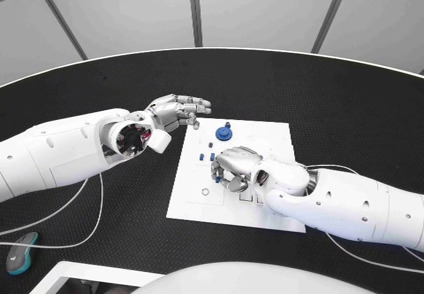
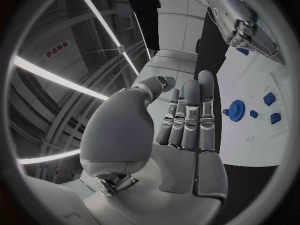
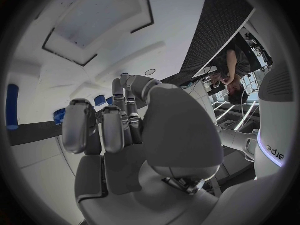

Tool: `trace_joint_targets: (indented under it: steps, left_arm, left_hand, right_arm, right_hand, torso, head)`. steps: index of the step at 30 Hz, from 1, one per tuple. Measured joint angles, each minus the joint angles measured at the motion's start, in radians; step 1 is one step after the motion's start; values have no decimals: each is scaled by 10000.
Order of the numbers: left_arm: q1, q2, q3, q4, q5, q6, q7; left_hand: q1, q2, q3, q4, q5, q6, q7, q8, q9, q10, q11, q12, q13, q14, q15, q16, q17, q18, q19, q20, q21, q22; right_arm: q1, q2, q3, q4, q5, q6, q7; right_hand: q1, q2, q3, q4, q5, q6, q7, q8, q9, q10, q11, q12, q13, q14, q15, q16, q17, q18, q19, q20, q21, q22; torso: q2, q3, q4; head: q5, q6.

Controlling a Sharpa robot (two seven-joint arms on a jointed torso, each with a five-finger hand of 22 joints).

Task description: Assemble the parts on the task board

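Task board [image 1: 265,138] sits mid tabletop [image 1: 106,92], white plate. Assembly looks early, as far as I can judge.

Done so far, apparently: one blue gear [image 1: 223,131] stands near the board's far edge, seemingly on its post; also seen from the left wrist [image 2: 235,109].

Left: several small blue parts [image 1: 207,156] lie loose in a cluster on the board, just beside the right robot hand [image 1: 234,168]. Left wrist view shows three of them [image 2: 269,99] near the gear, apart from each other. A recessed rectangular pocket [image 3: 100,20] in the board is visible from the right wrist with nothing in it. A small round hole [image 1: 205,192] on the near-left part of the board is also unfilled.

Right robot hand: hovering low over the board centre, fingers curled in. It seems to pinch a small blue part, seen at the fingertips in the head view; the right wrist view shows nothing clear between them.

Left robot hand [image 1: 177,112]: off the board's far-left corner, above the tabletop, fingers extended side by side, holding nothing [image 2: 181,125].

Judgement: most placements outstanding.
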State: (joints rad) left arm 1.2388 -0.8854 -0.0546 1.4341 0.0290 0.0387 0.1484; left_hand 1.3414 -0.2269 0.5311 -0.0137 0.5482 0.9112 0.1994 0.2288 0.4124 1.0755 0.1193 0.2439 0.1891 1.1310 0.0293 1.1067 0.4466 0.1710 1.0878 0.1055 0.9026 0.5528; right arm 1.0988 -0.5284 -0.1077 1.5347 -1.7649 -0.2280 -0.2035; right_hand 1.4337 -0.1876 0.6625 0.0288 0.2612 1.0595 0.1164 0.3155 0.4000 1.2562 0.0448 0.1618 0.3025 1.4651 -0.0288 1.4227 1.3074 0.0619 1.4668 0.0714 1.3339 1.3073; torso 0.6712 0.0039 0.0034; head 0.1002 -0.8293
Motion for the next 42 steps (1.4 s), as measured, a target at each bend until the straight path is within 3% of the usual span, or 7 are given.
trace_joint_targets:
  steps: [10, 14, 16, 19, 26, 34, 42]
  left_arm:
    - [1, -17, 0, 24, 0, -11, -11]
    - [1, -20, 0, 25, 0, -16, -16]
    - [1, -20, 0, 24, 0, -9, -27]
    - [1, -21, 0, 20, 0, 0, -39]
    - [1, -26, 0, 6, 0, 2, -49]
    - [0, -37, 0, -39, -1, -2, -47]
    - [-2, -47, -2, -96, -1, 18, -44]
  left_hand:
    - [0, 0, 0, 0, 0, 0, 0, 0, -1, 0, 0, 0, 8, 0, 0, 0, 1, -4, 0, 0, 0, -1]
    - [15, 15, 0, 0, 0, 0, 0, 0, -1, 0, 0, 0, 8, 0, 0, 0, 1, -4, 0, 0, 0, -2]
    - [66, 66, -28, -28, 0, 0, 0, 0, -1, 0, 0, 0, 8, 0, 0, 0, -15, -4, -32, 32, 38, 16]
    - [66, 66, -28, -28, 0, 0, 0, 0, -1, 0, 0, 0, 7, 0, 0, 0, -18, -6, -32, 32, 38, 21]
    - [66, 66, -28, -28, 0, 0, 0, 0, -1, 0, 0, 40, 7, 0, 0, 0, -28, -7, -32, 32, 38, 31]
    - [66, 66, -28, -28, 0, 0, 0, 0, -1, 0, 0, 40, 6, 0, 0, 0, -28, -7, -32, 32, 37, 31]
    - [66, 66, -27, -28, 0, 0, 0, 0, -2, 0, 0, 40, 6, 0, 0, 0, -27, -8, -32, 32, 37, 31]
  right_arm:
    - [-1, 104, -33, -114, 0, 180, -28]
    - [-1, 112, -39, -139, 0, 221, 10]
    - [-1, 106, -41, -147, 0, 212, 27]
    - [-1, 86, -43, -148, 0, 176, 40]
    - [-1, -56, -45, -21, -1, 43, 30]
    - [1, -536, -41, 523, -2, -380, -80]
    - [105, -1627, 75, 1668, -4, -914, -352]
  right_hand:
    - [-144, -9, 0, -1, 0, -74, 74, 3, 54, -28, 29, -25, -3, 0, 0, 0, 0, 0, 0, 0, -117, 0]
    - [-376, -49, -93, -97, -26, -522, 322, -287, 19, -594, 300, -417, -99, 13, 161, 0, -1, 0, 7, 25, -266, 0]
    - [-542, 44, -94, -97, -38, -796, 453, -480, -64, -834, 466, -586, -106, -3, 255, 0, -1, 1, 4, 148, -385, 0]
    - [-611, 11, -81, -110, -40, -1118, 599, -690, -128, -1274, 552, -916, -128, 14, 377, -59, -1, 1, -17, 234, -607, 0]
    - [-599, -105, 42, -233, -84, -1361, 710, -880, -221, -1949, 795, -999, -670, -12, 478, -172, -44, 0, -162, 379, -948, 0]
    - [-599, -105, 99, -290, -84, -1361, 710, -880, -221, -1934, 781, -981, -661, 23, 514, -172, -62, 1, -162, 379, -988, 0]
    - [-694, -200, 108, -299, -84, -1315, 667, -880, -221, -1842, 692, -843, -709, 23, 514, -172, -12, 1, -126, 414, -988, 0]
  torso:
    - [3, -6, 3]
    - [3, -6, 1]
    - [2, -6, 0]
    - [-2, -6, -6]
    - [-9, 1, -16]
    - [-17, 10, -31]
    - [-29, 7, -46]
  head:
    - [4, -25]
    - [15, -39]
    - [22, -43]
    - [29, -49]
    - [35, -54]
    - [34, -46]
    - [-104, 80]
